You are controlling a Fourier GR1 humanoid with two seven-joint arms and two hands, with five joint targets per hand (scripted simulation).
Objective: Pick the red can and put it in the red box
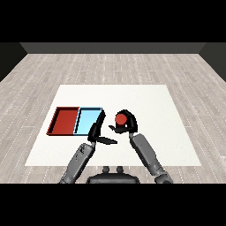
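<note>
Two hands are seen above the white table (145, 99), each at the end of a grey forearm. The right hand (128, 124) is clenched round the red can (121, 118): its fingers (132, 118) are curled over the can's far and right sides, and the thumb is stretched out below the can towards the left. The can is thus held inside the right fingers, raised off the table as far as can be judged, with its round red top turned towards the view. The left hand (98, 130) is released; its fingers (99, 122) are held straight and point away from the robot, with the thumb spread out to the right, and nothing is grasped by them. The tips of the left fingers are seen over the far right corner of the blue tray (88, 120), though contact cannot be judged. The blue tray lies just left of the left fingers, and the red tray (65, 121) is set touching it on its far side from the hands, further left. The can is placed to the right of both trays, apart from them, with the left fingers between it and the blue tray. The red tray is well apart from the right fingers.
</note>
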